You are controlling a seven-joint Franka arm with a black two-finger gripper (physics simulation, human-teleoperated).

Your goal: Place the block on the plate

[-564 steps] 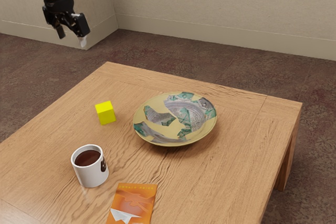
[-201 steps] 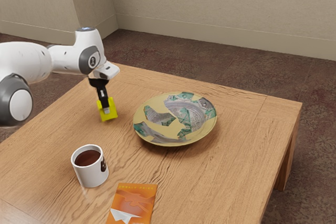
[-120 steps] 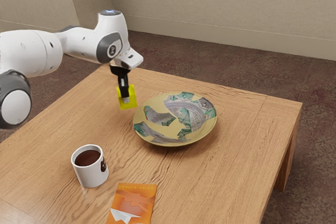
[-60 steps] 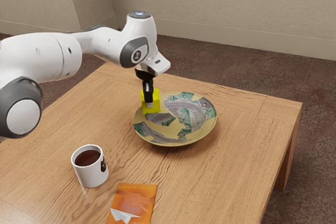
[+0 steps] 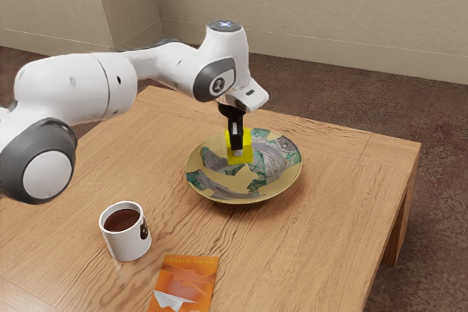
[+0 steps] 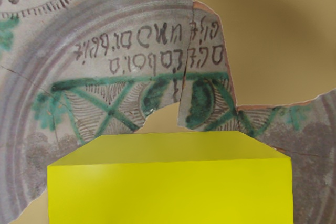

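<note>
Over the patterned plate (image 5: 274, 177), toward the far edge of the tabletop (image 5: 329, 231), the exterior view has the black gripper (image 5: 237, 153) clamped on the yellow block (image 5: 248, 150), pointing down, one finger lying along the block's near side. The white arm (image 5: 73, 82) reaches across from the exterior view's left, its hand above the plate. The block is within the plate's outline, on the side nearer the exterior view's left; whether its underside touches the plate cannot be told. The plate sits between the tabletop's far corner, at the exterior view's upper left, and the corner at the exterior view's right, closer to the far edge than the mug is. The white mug (image 5: 126, 242), with dark liquid (image 5: 122, 220) in it, stands upright toward the exterior view's lower left, well apart from the plate. An orange booklet (image 5: 190, 275) with a white shape printed on it lies flat near the mug, at the exterior view's lower edge. Seen from the wrist, the block is large and close under the hand, two of its faces showing, with the plate's grey and tan surface beyond it, bearing dark lettering (image 6: 149, 48), green crossing strokes and curved bands.
</note>
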